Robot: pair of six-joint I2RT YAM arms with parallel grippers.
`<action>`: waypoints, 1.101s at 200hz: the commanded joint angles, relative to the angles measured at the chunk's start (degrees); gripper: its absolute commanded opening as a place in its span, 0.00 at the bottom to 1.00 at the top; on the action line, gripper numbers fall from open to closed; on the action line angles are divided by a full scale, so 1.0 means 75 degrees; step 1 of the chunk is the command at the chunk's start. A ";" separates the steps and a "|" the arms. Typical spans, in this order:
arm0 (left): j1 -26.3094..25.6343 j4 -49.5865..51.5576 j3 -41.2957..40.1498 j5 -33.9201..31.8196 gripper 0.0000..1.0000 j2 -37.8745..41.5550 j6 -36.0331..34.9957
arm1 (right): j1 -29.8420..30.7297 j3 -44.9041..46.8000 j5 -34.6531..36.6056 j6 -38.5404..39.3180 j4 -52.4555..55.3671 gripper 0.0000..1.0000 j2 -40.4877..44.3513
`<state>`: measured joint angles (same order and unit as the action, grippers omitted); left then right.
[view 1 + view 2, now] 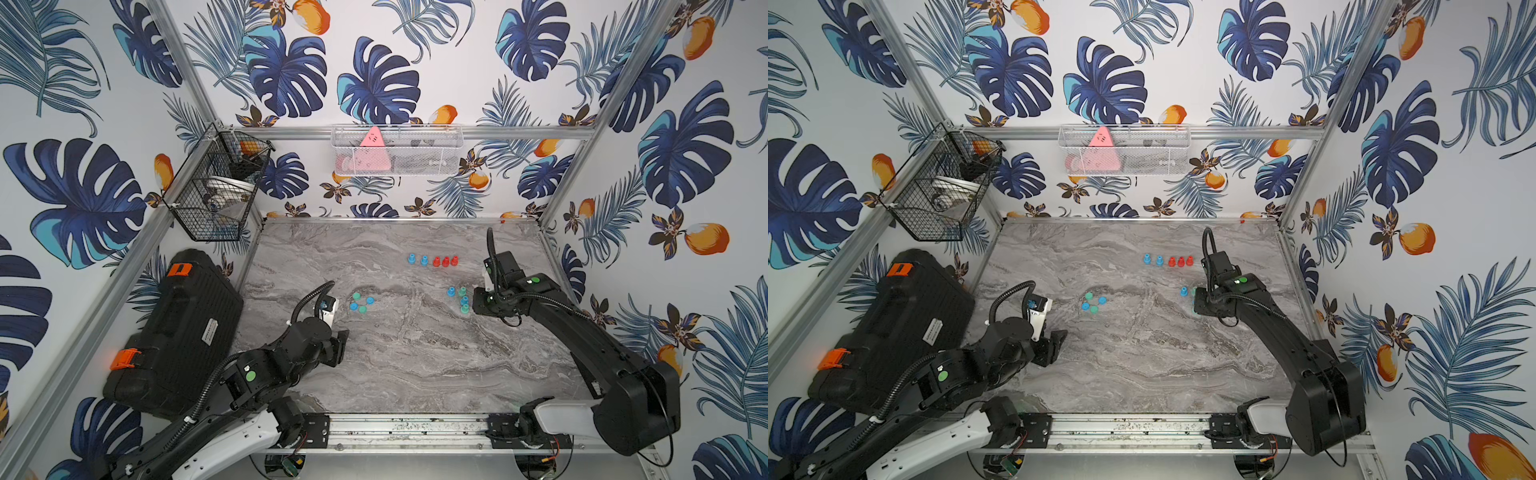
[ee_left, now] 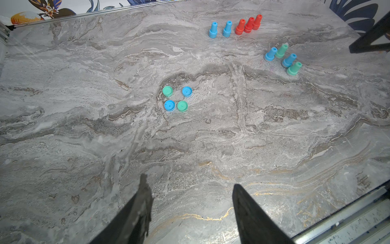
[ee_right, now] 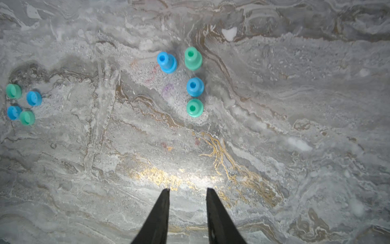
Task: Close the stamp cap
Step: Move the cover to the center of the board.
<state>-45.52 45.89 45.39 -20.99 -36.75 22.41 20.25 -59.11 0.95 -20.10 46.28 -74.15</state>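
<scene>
- Your left gripper hangs well above the near part of the marble tabletop, with its fingers wide apart and nothing between them.
- Your right gripper is also empty. Its fingers are apart, but only by a narrow gap.
- The work lies in two places. Four loose caps, two green and two blue, sit bunched mid-table. Four upright stamps, also two green and two blue, stand well apart from them, close to the right gripper.
- A back row of two blue and three red stamps looks finished. I would leave it alone.
- Risk: the four stamps stand very close together, so a finger coming down beside one could topple its neighbour.
- Risk: the right fingers' narrow gap may land on top of a stamp neck instead of around it. Widen the gap before you descend.
- Risk: the caps are low and nearly touching. A pinch on one could push the others away or flip it.
- Risk: I cannot tell whether the caps lie mouth up. If you guess wrong, the cap will not seat.
- Risk: a green cap could go on a blue stamp, so match the colours.
- Faint pink and purple smudges mark the marble near the stamps. Dragging a stamp would probably add more.
- Writing: the black case carries a white label, which is too small to read. I can read nothing on the stamps or caps.
</scene>
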 commanded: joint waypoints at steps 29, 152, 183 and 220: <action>0.0010 -0.0060 0.0054 -0.0013 0.65 -0.0179 0.0039 | 0.0342 0.1257 0.0082 -0.0356 -0.0303 0.33 0.1205; 0.0010 -0.0192 0.0381 0.0208 0.65 -0.1377 0.0286 | 0.1242 0.1354 0.0881 -0.0823 -0.0171 0.34 0.1799; 0.0010 -0.1025 0.0275 0.0619 0.65 -0.2060 0.0489 | 0.1351 0.1373 0.1017 -0.0871 -0.0159 0.34 0.1926; 0.0288 -0.1910 0.0224 0.1142 0.65 -0.3033 0.0703 | 0.1506 0.1403 0.1202 -0.0929 -0.0171 0.35 0.2125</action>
<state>-44.86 38.28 47.42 -16.03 -56.62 25.61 31.07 -48.75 8.16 -26.17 45.60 -58.94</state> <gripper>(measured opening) 0.647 0.343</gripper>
